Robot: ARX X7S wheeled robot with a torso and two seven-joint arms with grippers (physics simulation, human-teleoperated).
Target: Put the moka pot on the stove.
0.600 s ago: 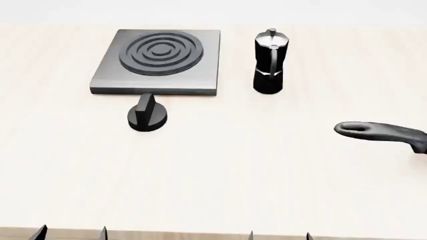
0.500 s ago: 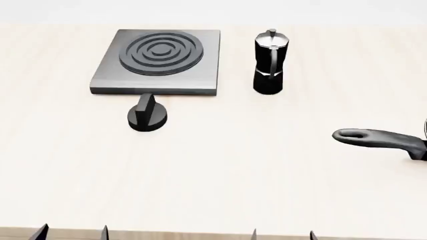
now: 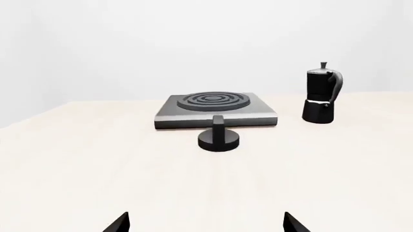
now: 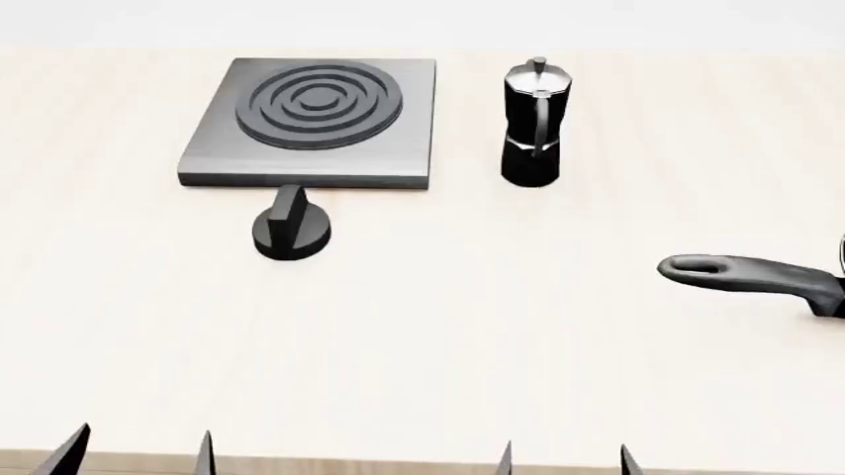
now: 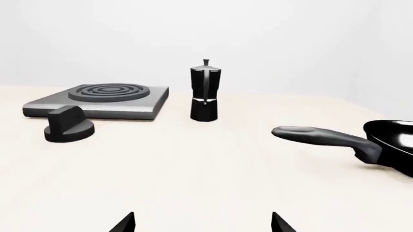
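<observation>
Head view: one moka pot (image 4: 533,123), one stove (image 4: 315,121), one pan (image 4: 759,278); left tool (image 4: 137,453), right tool (image 4: 565,459) both released.

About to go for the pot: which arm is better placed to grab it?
Right, probably. The moka pot stands right of the stove, nearer in line with the right gripper than the left gripper. Both grippers are open and empty, and the pan handle lies off to the right.

Left gripper (image 4: 135,453): two dark pointed fingertips, spread apart, holding nothing, seen at the head view's lower edge. Right gripper (image 4: 565,458): two dark pointed fingertips, likewise parted and empty, beside it at the same edge.
</observation>
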